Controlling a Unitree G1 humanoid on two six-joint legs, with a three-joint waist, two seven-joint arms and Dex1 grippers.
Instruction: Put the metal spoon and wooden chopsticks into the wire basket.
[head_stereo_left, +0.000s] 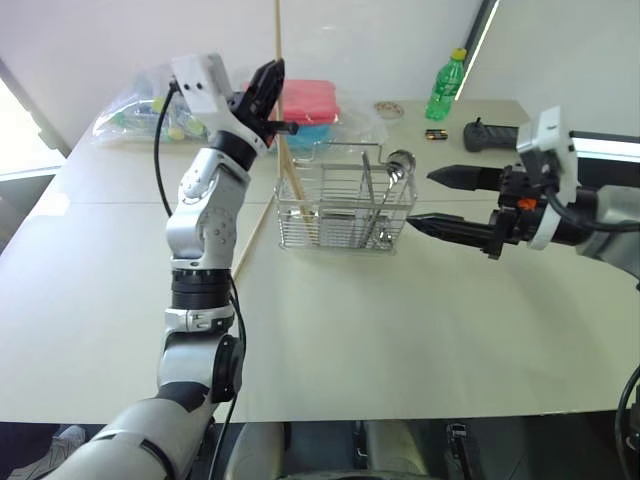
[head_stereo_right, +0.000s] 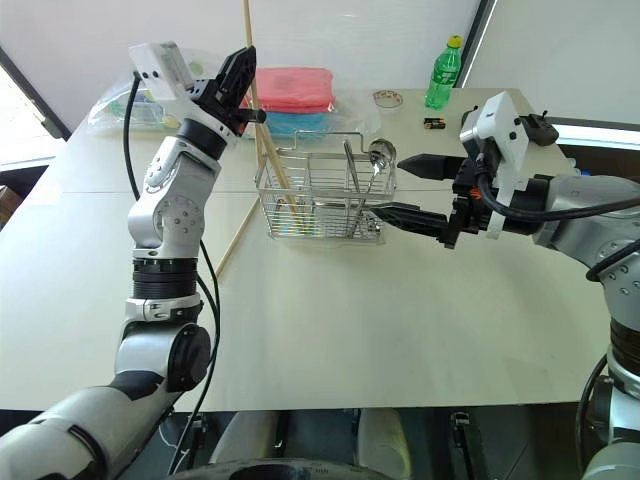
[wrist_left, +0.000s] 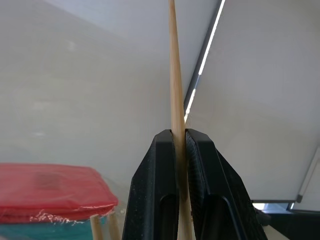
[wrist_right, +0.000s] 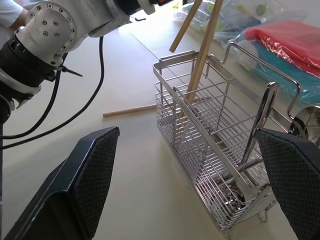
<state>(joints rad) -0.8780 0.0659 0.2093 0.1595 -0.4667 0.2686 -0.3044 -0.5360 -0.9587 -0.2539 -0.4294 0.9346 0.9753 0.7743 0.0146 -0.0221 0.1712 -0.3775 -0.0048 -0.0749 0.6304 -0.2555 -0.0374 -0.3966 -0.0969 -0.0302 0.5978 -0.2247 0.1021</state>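
Left eye view looks down on a wide pale bench (head_stereo_left: 330, 330). Near its middle stands the wire basket (head_stereo_left: 345, 208), a long rectangular grid with a raised handle. Behind it lie a red-lidded plastic box (head_stereo_left: 305, 103), a clear plastic bag (head_stereo_left: 140, 110) and a green bottle (head_stereo_left: 446, 87). The left arm rises from the bench's near edge, elbow bent, its gripper (head_stereo_left: 268, 92) lifted above the basket's left end. Its fingers (wrist_left: 165, 190) are pressed together, pinching one wooden chopstick (head_stereo_left: 279, 40) that stands nearly upright, its long axis vertical. Another chopstick (head_stereo_left: 293, 180) leans inside the basket's left end, top tilted to the left; a third (head_stereo_left: 255, 235) lies slanted on the bench beside the basket. The metal spoon (head_stereo_left: 392, 175) stands in the basket's right end, bowl up. The right gripper (head_stereo_left: 440, 200) hovers level just right of the basket, fingers (wrist_right: 80, 190) spread wide, holding nothing.
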